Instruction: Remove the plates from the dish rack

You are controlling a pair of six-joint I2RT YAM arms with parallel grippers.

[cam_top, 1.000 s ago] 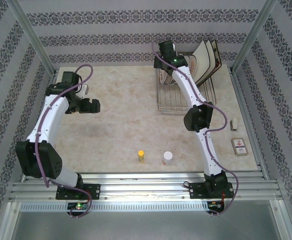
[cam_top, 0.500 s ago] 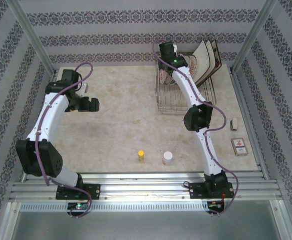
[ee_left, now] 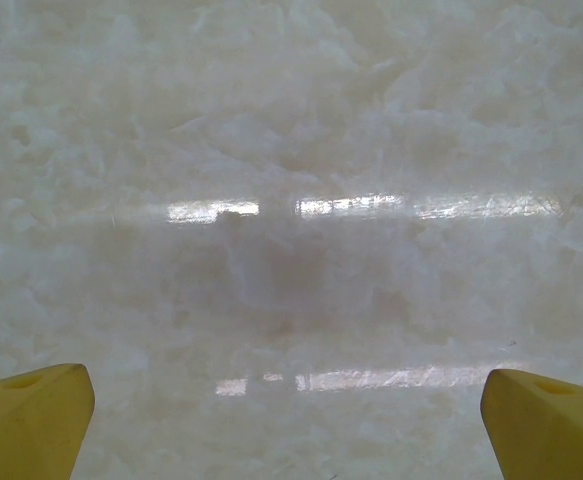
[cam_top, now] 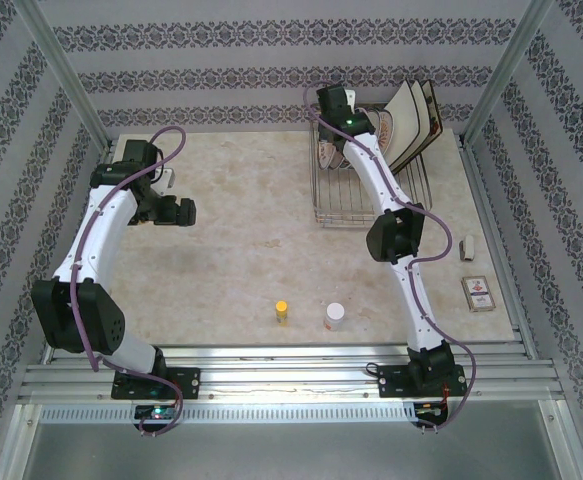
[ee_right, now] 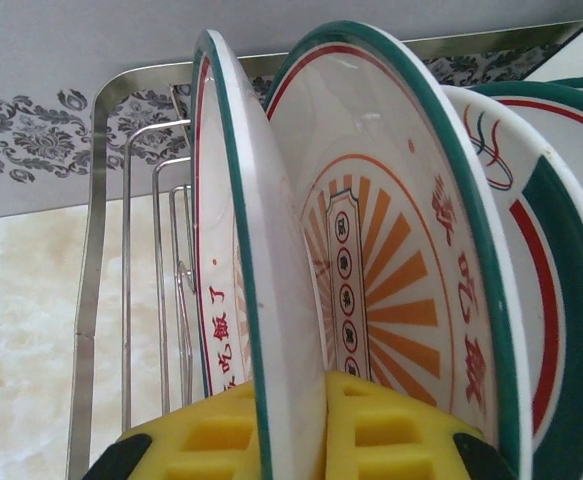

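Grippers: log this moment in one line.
right gripper: straddles plate rim in rack, closure unclear | left gripper: open above table | plates: upright in rack

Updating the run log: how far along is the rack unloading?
Done: nothing visible; the round plates and square plates stand in the rack. In hand: the right hand straddles the end plate, apparently clamped, not yet lifted. The left hand hangs open over the table. Left: every plate.
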